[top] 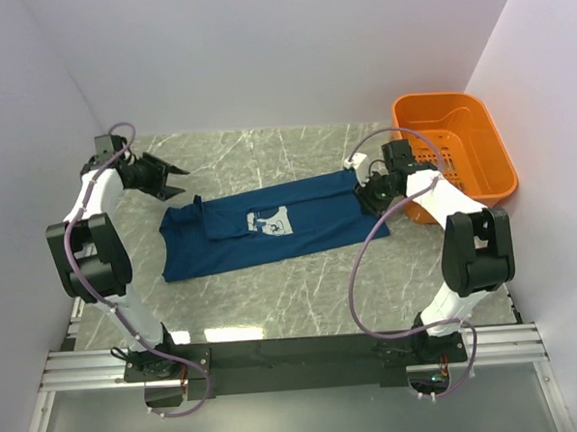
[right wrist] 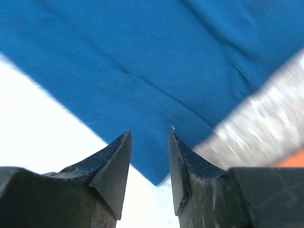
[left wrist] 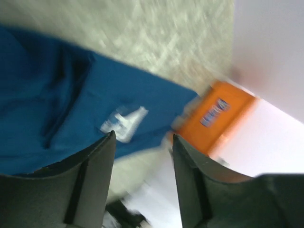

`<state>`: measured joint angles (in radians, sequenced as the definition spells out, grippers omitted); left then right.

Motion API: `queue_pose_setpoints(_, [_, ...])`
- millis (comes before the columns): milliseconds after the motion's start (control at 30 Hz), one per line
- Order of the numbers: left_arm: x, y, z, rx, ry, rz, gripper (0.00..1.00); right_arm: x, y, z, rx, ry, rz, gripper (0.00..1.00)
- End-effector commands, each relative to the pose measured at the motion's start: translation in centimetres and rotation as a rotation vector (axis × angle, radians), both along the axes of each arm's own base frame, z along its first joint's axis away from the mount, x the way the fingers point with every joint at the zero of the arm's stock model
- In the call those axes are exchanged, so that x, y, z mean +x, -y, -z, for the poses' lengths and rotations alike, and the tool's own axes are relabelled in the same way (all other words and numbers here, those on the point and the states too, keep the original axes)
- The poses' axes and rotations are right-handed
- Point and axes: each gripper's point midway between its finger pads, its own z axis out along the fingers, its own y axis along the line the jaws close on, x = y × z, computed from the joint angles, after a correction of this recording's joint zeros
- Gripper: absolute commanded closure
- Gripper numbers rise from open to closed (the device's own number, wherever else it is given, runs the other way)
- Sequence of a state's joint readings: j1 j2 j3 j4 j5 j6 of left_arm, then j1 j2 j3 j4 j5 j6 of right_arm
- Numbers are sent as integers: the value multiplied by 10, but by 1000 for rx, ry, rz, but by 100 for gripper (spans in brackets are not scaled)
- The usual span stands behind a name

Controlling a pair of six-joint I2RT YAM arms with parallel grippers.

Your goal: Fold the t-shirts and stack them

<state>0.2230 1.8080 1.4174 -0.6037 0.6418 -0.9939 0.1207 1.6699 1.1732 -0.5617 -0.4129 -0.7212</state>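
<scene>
A dark teal-blue t-shirt (top: 270, 231) lies partly folded across the middle of the marble table, with its pale print (top: 269, 222) facing up. My left gripper (top: 173, 180) hovers open just off the shirt's far left corner, holding nothing. In the blurred left wrist view the open gripper (left wrist: 143, 135) looks over the shirt (left wrist: 57, 104) and its print (left wrist: 124, 122). My right gripper (top: 364, 191) sits at the shirt's right edge. The right wrist view shows this gripper (right wrist: 149, 135) open just above a corner of the blue cloth (right wrist: 142, 61), with nothing between its fingers.
An orange plastic basket (top: 459, 149) stands at the back right, close behind the right arm; it also shows in the left wrist view as an orange basket (left wrist: 213, 118). White walls close in the table on the left, back and right.
</scene>
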Motion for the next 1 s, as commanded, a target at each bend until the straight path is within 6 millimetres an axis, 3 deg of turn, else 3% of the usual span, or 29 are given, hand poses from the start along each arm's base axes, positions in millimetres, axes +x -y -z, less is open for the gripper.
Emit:
queue_pose_setpoints(0, [-21,-40,-40,354,121,-8,42,-23,-46,-38,91,29,-225,55])
queue_pose_setpoints(33, [-34,-44,-32,391,97,-23,40,-33,-67,-42,111,31,-301,55])
queue_pose_setpoints(67, [-46,-51,-47,453,136,-63,38,-41,-84,-45,142,24,-352,53])
queue_pose_setpoints(100, [-56,-52,-46,465,132,-79,36,-47,-97,-46,156,10,-384,52])
queue_pose_setpoints(133, [-73,-50,-26,459,82,-84,36,-46,-112,-55,168,23,-412,52])
queue_pose_setpoints(167, [-85,-48,-20,457,59,-93,35,-59,-142,-52,181,-14,-459,52])
queue_pose_setpoints(200, [-99,-45,-20,448,45,-107,35,-60,-156,-54,181,-16,-477,51])
queue_pose_setpoints(233, [-117,-41,0,432,-21,-99,35,-54,-178,-68,194,17,-500,52])
queue_pose_setpoints(300, [-140,-35,9,407,-73,-112,35,-56,-222,-60,184,-28,-467,51])
queue_pose_setpoints(333, [-153,-31,23,393,-118,-108,35,-44,-246,-82,218,-4,-408,51])
queue_pose_setpoints(367, [-161,-28,22,388,-109,-113,35,-48,-275,-65,201,-40,-409,51])
queue_pose_setpoints(400, [-167,-26,23,380,-111,-121,35,-48,-289,-62,189,-62,-398,51])
queue_pose_setpoints(433, [-177,-25,31,378,-135,-127,35,-36,-313,-87,222,-15,-378,50])
queue_pose_setpoints(467, [-181,-25,30,386,-132,-135,35,-35,-329,-59,190,-68,-371,49])
queue_pose_setpoints(500, [-186,-26,23,396,-107,-155,35,-43,-346,-56,178,-76,-375,49])
queue_pose_setpoints(533, [-192,-27,23,406,-115,-165,35,-35,-362,-66,189,-32,-360,49])
queue_pose_setpoints(567, [-194,-28,18,413,-100,-178,34,-34,-370,-46,169,-53,-335,48])
queue_pose_setpoints(633, [-201,-32,8,439,-67,-214,33,-35,-388,-44,178,-22,-319,47])
queue_pose_setpoints(767, [-216,-42,-14,505,-15,-291,15,-33,-402,-24,149,26,-284,44])
queue_pose_setpoints(967, [-225,-36,-10,481,-4,-291,13,-22,-411,-8,130,61,-237,44])
